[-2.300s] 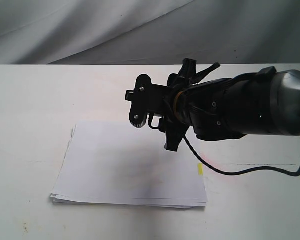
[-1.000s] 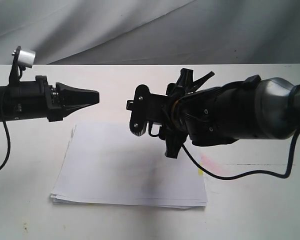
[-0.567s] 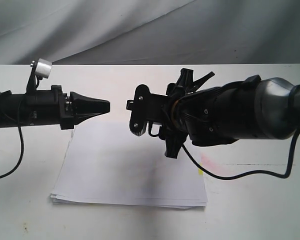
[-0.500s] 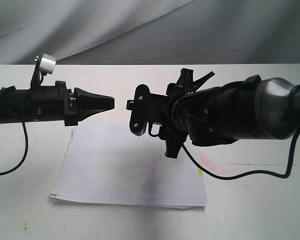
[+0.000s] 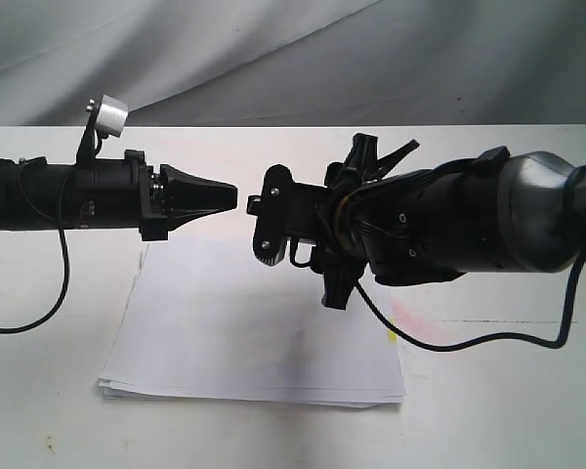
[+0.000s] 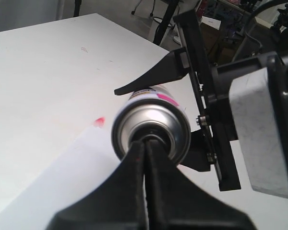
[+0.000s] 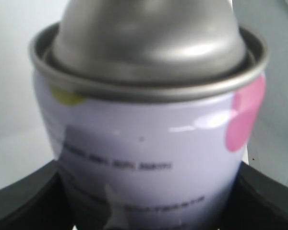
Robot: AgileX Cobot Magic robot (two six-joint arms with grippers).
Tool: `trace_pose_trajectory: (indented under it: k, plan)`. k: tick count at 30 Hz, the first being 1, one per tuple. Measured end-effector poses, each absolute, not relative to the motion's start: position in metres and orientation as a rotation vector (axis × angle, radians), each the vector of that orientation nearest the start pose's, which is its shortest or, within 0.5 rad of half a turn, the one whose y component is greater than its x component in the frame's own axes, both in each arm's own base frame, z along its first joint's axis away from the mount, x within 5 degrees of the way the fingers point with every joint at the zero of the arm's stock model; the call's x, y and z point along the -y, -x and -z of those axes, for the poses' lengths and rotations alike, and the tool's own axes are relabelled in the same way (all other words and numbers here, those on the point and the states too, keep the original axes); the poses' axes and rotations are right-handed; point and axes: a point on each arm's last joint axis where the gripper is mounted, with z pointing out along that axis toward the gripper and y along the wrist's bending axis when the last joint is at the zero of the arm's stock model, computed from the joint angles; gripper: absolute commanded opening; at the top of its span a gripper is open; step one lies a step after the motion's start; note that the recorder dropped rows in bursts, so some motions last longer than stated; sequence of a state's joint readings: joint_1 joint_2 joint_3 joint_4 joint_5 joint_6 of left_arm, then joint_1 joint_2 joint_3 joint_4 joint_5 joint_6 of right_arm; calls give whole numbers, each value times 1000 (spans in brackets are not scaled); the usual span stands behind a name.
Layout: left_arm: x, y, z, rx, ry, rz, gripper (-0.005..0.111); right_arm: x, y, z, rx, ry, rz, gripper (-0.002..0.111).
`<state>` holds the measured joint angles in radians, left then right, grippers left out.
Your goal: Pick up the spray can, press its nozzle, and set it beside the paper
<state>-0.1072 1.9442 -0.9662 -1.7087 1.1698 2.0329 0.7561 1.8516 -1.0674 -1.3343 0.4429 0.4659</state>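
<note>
Exterior view: the left gripper (image 5: 223, 195), jaws pressed together, has slid in from the left edge of the table (image 5: 49, 410) to the nozzle (image 6: 155, 137) of the spray can (image 6: 151, 125), which the right gripper (image 7: 146, 191) pinches aloft above the paper (image 5: 254, 332); pressing seems next.

This is looking like a robotics lab or test bay, not a home. A plain white tabletop (image 5: 59, 322) is filling the exterior view, with a wrinkled grey cloth backdrop (image 5: 273, 59) hanging behind the tabletop. Beyond the tabletop's edge in the left wrist view, black metal stand legs (image 6: 164, 24) are resting on a grey floor (image 6: 120, 14), with brown boxes (image 6: 225, 48) and loose black cables (image 6: 264, 7) crowding nearby.
</note>
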Motion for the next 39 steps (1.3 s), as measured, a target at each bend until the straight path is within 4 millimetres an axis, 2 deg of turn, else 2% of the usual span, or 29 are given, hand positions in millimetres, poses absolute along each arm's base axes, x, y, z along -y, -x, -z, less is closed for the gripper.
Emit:
trace_pose_trajectory:
  k: [19,29,39]
  plan:
    - [119,-335,-169,-1787,-861,1184,0,-232,-302,-180,-1780,1538,552,0]
    - [148,-331,-162,-1862,-920,1101,0,-228,-302,-179,-1804,1526,598,0]
    - [161,-345,-163,-1880,-939,1110,0,-222,-305,-178,-1847,1493,624,0]
